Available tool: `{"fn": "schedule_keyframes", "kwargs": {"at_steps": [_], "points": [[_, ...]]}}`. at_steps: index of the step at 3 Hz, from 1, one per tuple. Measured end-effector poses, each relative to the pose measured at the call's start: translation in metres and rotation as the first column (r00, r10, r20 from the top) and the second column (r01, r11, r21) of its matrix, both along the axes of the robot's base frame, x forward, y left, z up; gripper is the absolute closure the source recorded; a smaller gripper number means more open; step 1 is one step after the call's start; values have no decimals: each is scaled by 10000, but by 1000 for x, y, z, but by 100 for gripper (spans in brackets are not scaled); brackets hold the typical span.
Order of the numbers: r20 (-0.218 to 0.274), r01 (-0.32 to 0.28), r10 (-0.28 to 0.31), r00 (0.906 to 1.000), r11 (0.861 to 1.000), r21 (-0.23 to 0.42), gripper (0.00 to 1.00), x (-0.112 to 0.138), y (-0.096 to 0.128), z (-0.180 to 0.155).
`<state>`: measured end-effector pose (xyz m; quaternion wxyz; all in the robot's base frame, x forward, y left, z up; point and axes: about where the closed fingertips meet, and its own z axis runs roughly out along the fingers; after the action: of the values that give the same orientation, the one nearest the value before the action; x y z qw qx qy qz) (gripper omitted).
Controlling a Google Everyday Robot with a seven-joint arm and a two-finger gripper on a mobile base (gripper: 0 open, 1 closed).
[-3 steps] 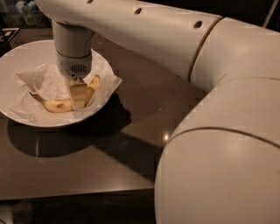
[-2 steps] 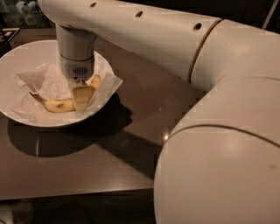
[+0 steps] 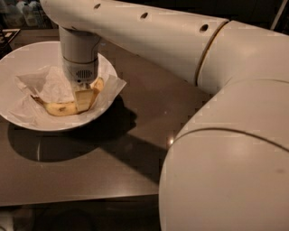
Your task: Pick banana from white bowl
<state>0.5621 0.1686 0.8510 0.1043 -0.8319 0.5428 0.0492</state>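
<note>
The white bowl (image 3: 20, 56) sits at the far left of a dark table, lined with crumpled white paper (image 3: 47, 83). The yellow banana (image 3: 58, 108) lies curved in the bowl on the paper, its right end rising toward the bowl's right side. My gripper (image 3: 84, 97) reaches straight down from the wrist (image 3: 80, 54) into the bowl and sits on the banana's right half, covering its middle. The gripper's tip is visible against the banana.
The dark brown table (image 3: 135, 149) runs to a front edge near the bottom. My large white arm (image 3: 226, 135) fills the right side and top. Some dim items (image 3: 22, 13) stand behind the bowl at the top left.
The wrist and gripper have barely moved over the banana. The banana and the bowl have stayed in place.
</note>
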Motion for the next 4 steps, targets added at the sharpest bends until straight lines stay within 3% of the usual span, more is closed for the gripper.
{"fn": "schedule_keyframes", "kwargs": {"at_steps": [1,2,3,4], "points": [[0,0,0,10000,10000,0,89,0,0,0],[0,0,0,10000,10000,0,100,0,0,0],[0,-1,1,10000,10000,0,100,0,0,0],[363,-150,140,9992,9995,270,100,-9,-3,26]]}}
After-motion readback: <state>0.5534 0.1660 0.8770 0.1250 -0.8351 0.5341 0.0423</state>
